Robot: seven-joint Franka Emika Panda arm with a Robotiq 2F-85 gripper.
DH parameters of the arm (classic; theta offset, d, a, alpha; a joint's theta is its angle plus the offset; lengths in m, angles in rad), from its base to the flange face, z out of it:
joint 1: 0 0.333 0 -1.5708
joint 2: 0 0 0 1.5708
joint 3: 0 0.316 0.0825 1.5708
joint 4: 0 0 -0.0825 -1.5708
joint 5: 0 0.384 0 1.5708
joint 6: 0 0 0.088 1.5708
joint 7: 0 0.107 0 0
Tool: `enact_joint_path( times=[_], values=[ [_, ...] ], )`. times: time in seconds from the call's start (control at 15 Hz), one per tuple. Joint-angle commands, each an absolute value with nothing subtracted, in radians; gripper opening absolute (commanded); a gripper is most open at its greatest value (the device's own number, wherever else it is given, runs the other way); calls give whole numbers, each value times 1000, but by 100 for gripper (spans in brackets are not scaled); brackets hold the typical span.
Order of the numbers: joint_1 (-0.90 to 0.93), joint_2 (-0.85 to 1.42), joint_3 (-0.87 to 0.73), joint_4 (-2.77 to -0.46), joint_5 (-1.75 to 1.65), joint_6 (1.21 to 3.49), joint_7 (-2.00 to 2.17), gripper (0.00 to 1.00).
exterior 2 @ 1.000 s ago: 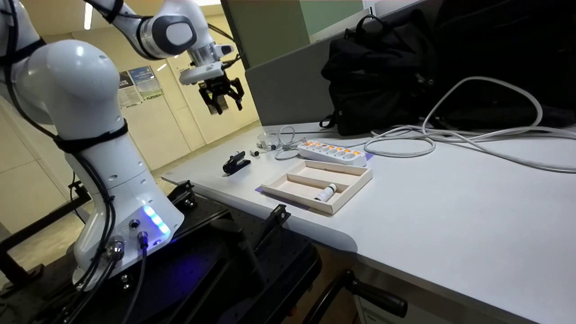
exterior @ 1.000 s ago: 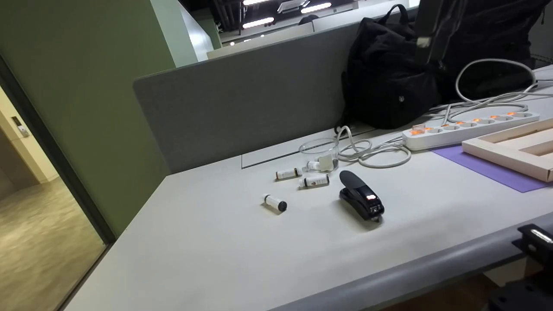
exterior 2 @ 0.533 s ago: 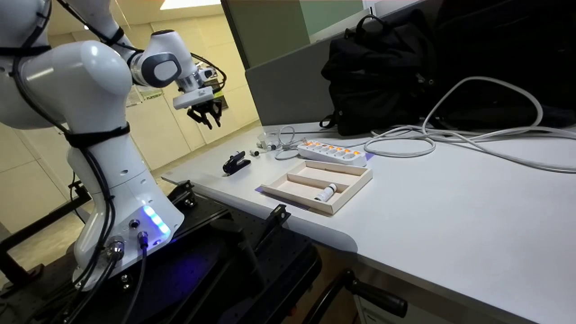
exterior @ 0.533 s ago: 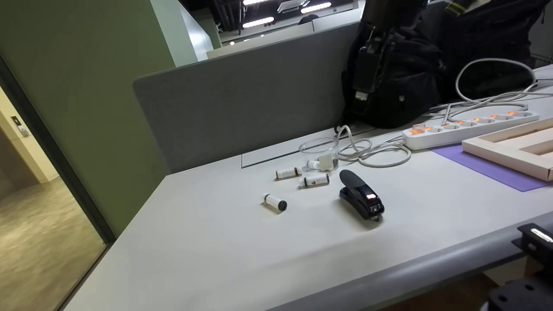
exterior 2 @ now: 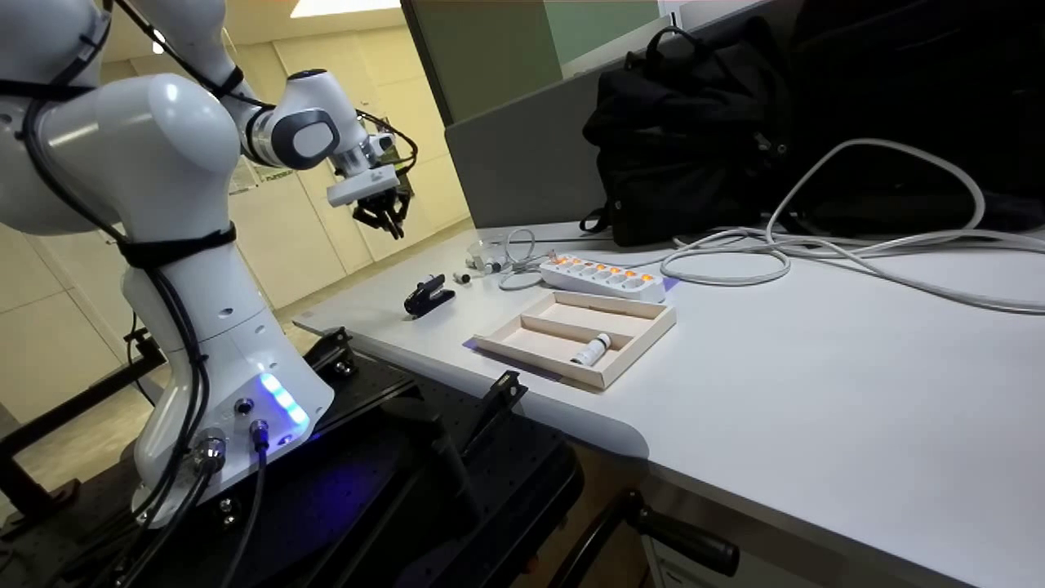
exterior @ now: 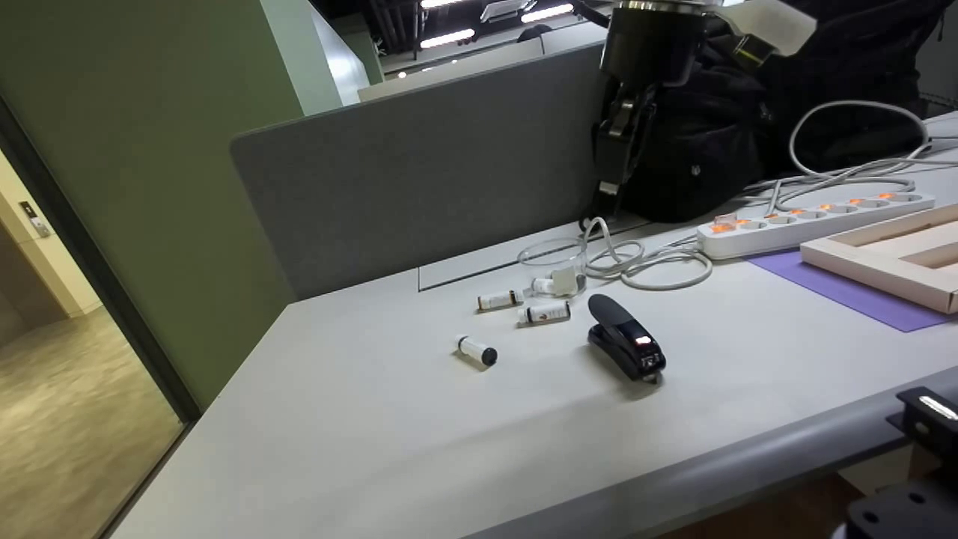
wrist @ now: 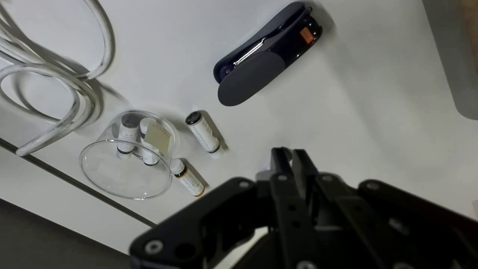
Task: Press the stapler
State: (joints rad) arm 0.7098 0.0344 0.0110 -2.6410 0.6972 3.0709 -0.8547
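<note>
From the left of the wrist view, we saw a looped white cable on the smooth white worktop. Next stood a round, clear, see-through cup holding small white-labelled cylindrical vials. Beside it lay a white-capped vial banded in amber and a black-ended, white-labelled vial.

Then came a black, wedge-shaped stapler with a rounded dark grey top arm slanting up from its base. We found it resting on the worktop, apart from the black two-fingered hand, which reached in from the bottom of that view; the stapler lay above the fingertips there and mostly to their left. The hand was closed, both tips side by side with just a sliver between them.

In an exterior view, again from the left, we had the white robot arm carrying the hand above the worktop, then the stapler, lower and slightly to the right. Past it came a shallow pale wooden tray, a white power strip with orange-lit switches and a bulky black fabric backpack.
</note>
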Motion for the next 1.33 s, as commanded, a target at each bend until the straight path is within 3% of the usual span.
enact_joint_path(
  times=[0.0,0.47,0.73,0.8,1.27],
  values=[
    [710,34,11,-2641,697,3071,-855,3],
    [656,178,-91,-2514,530,2981,-839,0],
    [620,207,-83,-2403,551,2764,-868,0],
    [459,207,66,-2387,462,2731,-798,0],
    [272,294,243,-2305,313,2620,-727,0]
  ],
)
